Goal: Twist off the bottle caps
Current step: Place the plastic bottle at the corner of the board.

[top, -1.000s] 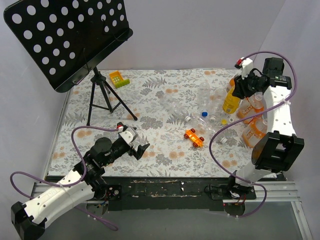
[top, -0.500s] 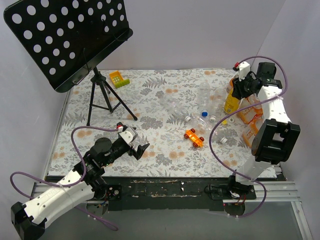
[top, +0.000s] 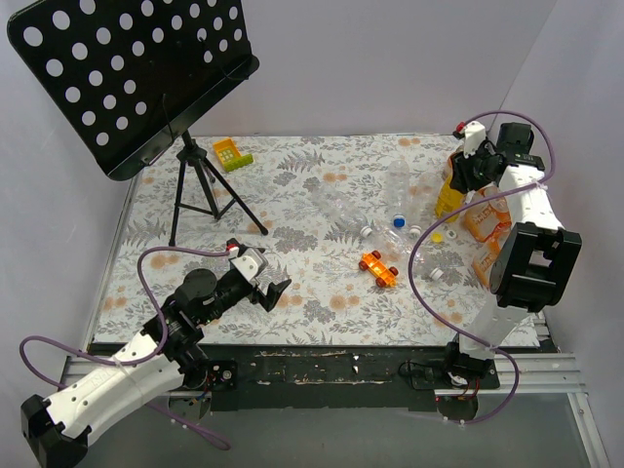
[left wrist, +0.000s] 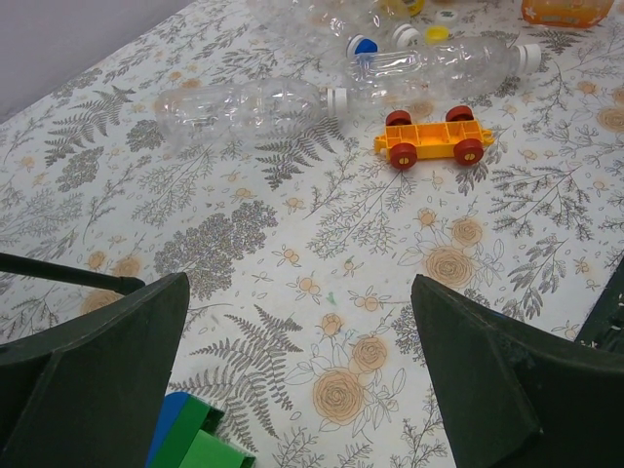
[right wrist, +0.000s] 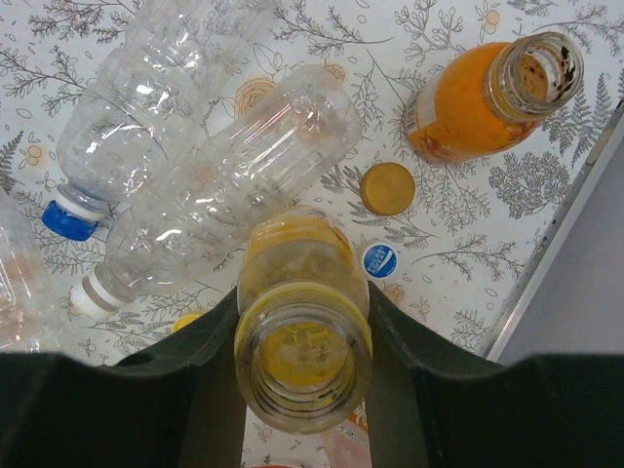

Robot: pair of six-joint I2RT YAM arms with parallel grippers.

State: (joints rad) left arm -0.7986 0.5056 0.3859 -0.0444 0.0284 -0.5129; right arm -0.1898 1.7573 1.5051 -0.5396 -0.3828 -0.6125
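At the far right of the flowered table (top: 322, 185), the right gripper (right wrist: 303, 327) pinches a yellow bottle (right wrist: 300, 244) just below its neck, one finger pressed to each side. The bottle's mouth is open and faces the wrist camera, with no cap on it. Whether its base rests on the table cannot be told.

Two loose bottle caps lie on the cloth just beyond it: a yellow cap (right wrist: 387, 188), and nearer the held bottle a white cap with a blue mark (right wrist: 378, 260). They are close together but not touching. An orange bottle (right wrist: 458, 102), also uncapped, stands past them near the table's edge.

To the left of the held bottle, clear bottles (right wrist: 244, 166) lie on their sides, one closed with a blue cap (right wrist: 66, 220), another with a white screw top (right wrist: 91, 295).

At the near left, the left gripper (top: 273, 291) hangs above the cloth with its fingers spread wide and nothing between them. An orange toy car (left wrist: 432, 139) sits ahead of it, near the clear bottles, and a green-and-blue block (left wrist: 190, 439) shows just below it. A black music stand (top: 127, 68) rises over the far left corner.
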